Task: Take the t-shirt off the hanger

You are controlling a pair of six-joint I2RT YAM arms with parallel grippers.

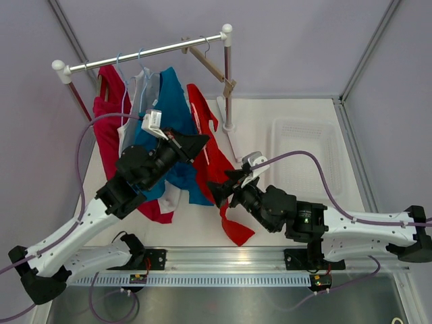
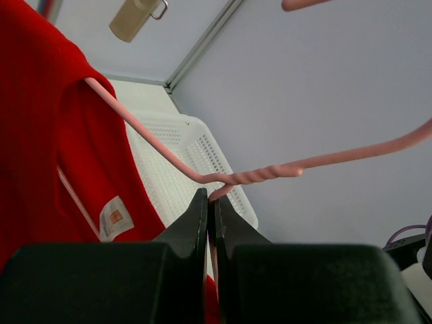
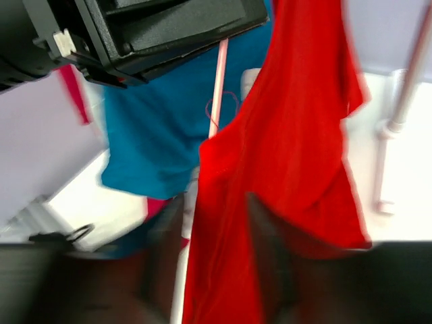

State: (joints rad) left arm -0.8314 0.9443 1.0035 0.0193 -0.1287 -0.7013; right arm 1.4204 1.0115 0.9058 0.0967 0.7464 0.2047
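left claw [image 2: 210,197]: pinched tight on the pink hanger [image 2: 270,173];
right claw [image 3: 214,206]: jaws parted, red t-shirt [image 3: 297,135] dangling between

Plain red t-shirt [image 2: 40,135] with a white-and-orange label [image 2: 116,217], on a pale pink hanger [image 2: 155,145]; blue shirt [image 1: 177,111], magenta shirt [image 1: 108,115]; white basket [image 1: 304,145] with dotted mesh

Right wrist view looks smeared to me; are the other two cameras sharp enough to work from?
Right wrist: motion-blurred, with the red t-shirt and the fingers smeared. Left wrist: sharp, the pink hanger crisp at its twisted neck, no glare. Top external: sharp and evenly lit.
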